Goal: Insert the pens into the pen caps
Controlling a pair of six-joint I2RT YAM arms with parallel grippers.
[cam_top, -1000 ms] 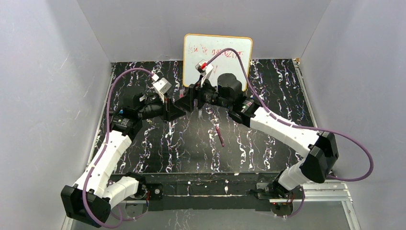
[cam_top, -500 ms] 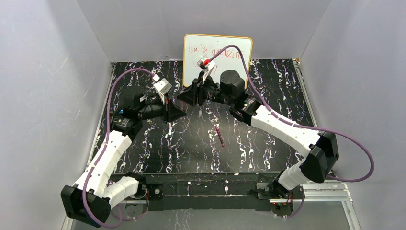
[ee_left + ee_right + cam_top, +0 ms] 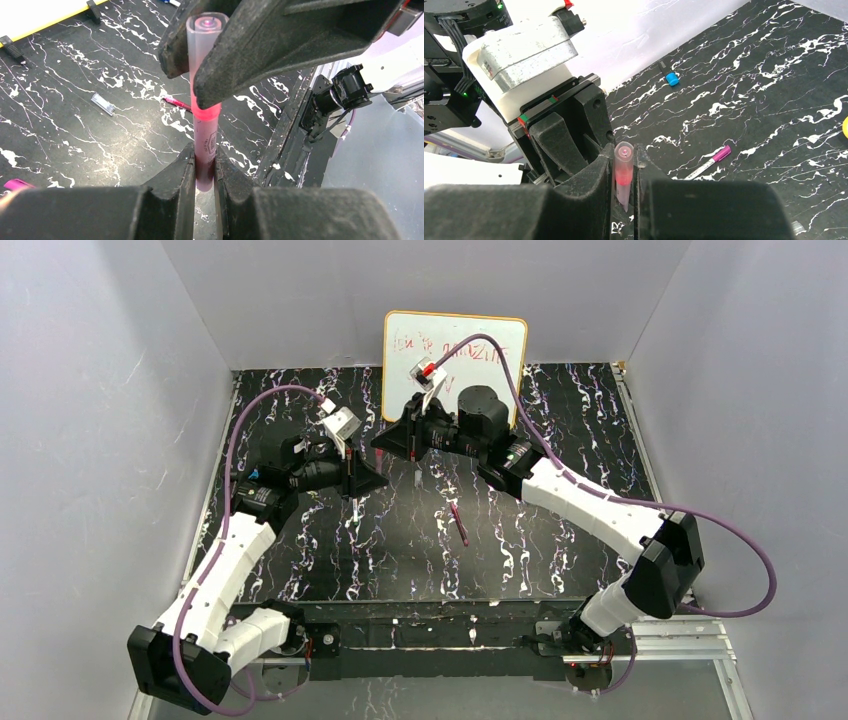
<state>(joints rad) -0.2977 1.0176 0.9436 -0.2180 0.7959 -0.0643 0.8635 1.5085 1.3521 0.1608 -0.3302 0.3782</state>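
Note:
A pink pen [image 3: 205, 135] stands between the two grippers above the middle of the table. My left gripper [image 3: 204, 156] is shut on its lower end. The pen's far end sits inside a translucent grey pen cap [image 3: 623, 167], and my right gripper [image 3: 624, 156] is shut on that cap, its fingers [image 3: 260, 45] pressing both sides. In the top view the left gripper [image 3: 362, 476] and right gripper [image 3: 388, 440] meet tip to tip in front of the whiteboard. Another magenta pen [image 3: 459, 523] lies loose on the table.
A whiteboard [image 3: 455, 345] stands at the back. A clear cap [image 3: 103, 104] and a magenta pen [image 3: 176, 103] lie on the black marbled table. A white pen with a magenta cap [image 3: 709, 162] and a blue cap [image 3: 671, 78] lie farther off.
The right gripper's jaws have closed from wide open onto the cap, and it has shifted slightly left and back. The left gripper has kept its grip on the pen.

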